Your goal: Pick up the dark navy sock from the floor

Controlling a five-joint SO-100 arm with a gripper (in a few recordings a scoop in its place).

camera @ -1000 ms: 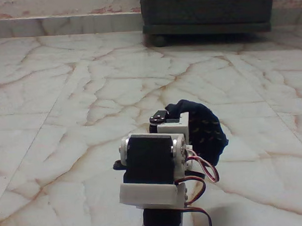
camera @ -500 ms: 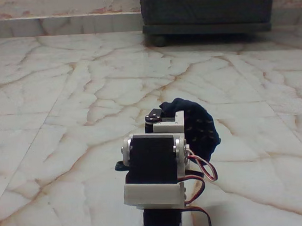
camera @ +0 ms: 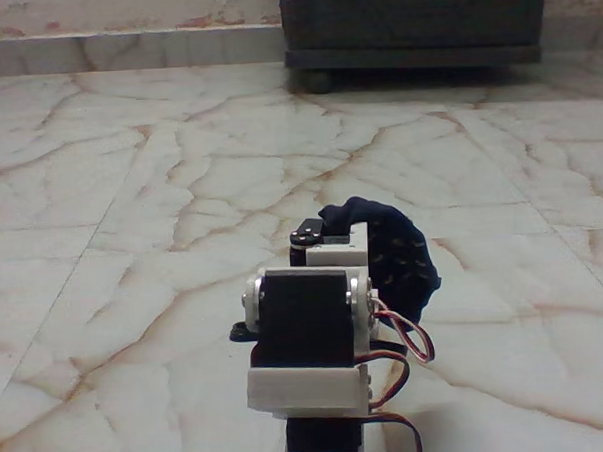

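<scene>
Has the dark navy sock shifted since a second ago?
Yes. The dark navy sock has moved slightly left and up in the fixed view, judged against the floor veins; in the last half second it barely changed.

This looks like a room in a home. The floor [camera: 130,193] is glossy cream-white marble tile with brown-orange veins and thin grout lines, running back to a matching skirting strip [camera: 124,49] along the wall. A dark cabinet [camera: 413,21] on small round wheels stands against that wall, and a dark navy sock [camera: 398,257] hangs bunched from the gripper.
</scene>
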